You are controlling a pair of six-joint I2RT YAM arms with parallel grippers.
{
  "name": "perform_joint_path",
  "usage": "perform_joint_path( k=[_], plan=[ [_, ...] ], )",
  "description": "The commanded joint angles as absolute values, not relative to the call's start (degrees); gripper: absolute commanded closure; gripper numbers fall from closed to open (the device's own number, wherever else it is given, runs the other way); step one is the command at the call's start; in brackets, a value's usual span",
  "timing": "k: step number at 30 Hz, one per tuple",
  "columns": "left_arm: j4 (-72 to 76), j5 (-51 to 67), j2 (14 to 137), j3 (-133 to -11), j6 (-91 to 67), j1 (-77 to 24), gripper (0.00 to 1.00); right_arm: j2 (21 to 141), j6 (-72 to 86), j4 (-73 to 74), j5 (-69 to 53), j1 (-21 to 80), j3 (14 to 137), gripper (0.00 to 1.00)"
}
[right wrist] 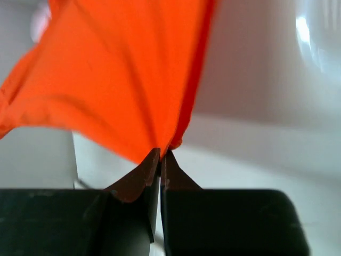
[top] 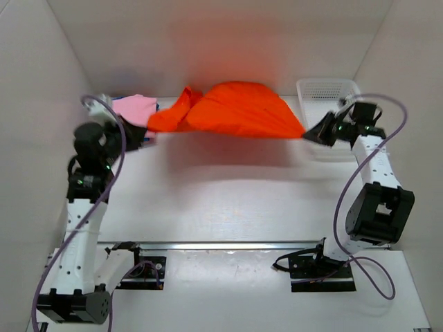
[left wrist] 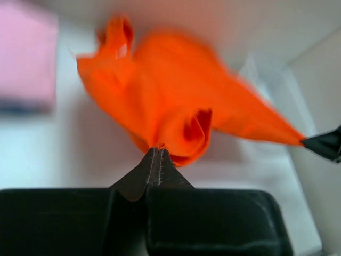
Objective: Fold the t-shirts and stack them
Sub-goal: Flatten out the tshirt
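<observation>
Orange-red t-shirt (top: 239,109), held aloft: my left gripper (left wrist: 156,154) clamps its left end, my right gripper (right wrist: 161,156) its right corner. Pink t-shirt (top: 133,108) behind left gripper, possibly folded.

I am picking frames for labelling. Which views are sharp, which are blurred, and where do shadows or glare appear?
Top external: mostly sharp; the orange shirt throws a soft shadow on the table. Left wrist: orange shirt and pink shirt blurred, left gripper crisper. Right wrist: cloth soft, right gripper clearer, white glare upper right.
</observation>
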State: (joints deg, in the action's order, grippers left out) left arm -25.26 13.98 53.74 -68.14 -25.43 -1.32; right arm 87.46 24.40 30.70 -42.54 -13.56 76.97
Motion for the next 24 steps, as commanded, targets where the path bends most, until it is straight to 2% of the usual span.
perform_joint_path(
  k=[1, 4, 9, 12, 17, 21, 24],
  plan=[
    [-25.0, 12.9, 43.3, -48.5, -31.2, -3.6, 1.00, 83.5, 19.3, 31.1, -42.9, -13.8, 65.1, 1.00],
    [-26.1, 12.1, 34.0, -35.5, -35.3, -5.9, 1.00, 80.4, 18.3, 31.4, -37.5, -11.6, 56.5, 1.00],
    [-28.8, 12.5, 27.9, -28.4, -36.6, -9.8, 1.00, 75.5, 19.9, 30.5, -37.2, -11.3, 49.1, 1.00],
    [-28.7, 13.2, 27.2, -30.4, -35.3, -9.5, 1.00, 72.0, 19.3, 31.3, -36.0, -10.8, 49.1, 1.00],
    [-27.3, 10.5, 30.7, -42.5, -32.0, -10.0, 1.00, 65.5, 20.3, 31.5, -36.5, -11.6, 52.7, 1.00],
    [-28.1, 12.8, 33.4, -47.5, -31.3, -9.9, 1.00, 64.8, 19.6, 34.4, -37.1, -12.0, 54.4, 1.00],
    [-28.9, 11.4, 31.4, -51.4, -30.1, -9.9, 1.00, 59.8, 20.4, 34.0, -39.0, -11.9, 54.8, 1.00]
  ],
)
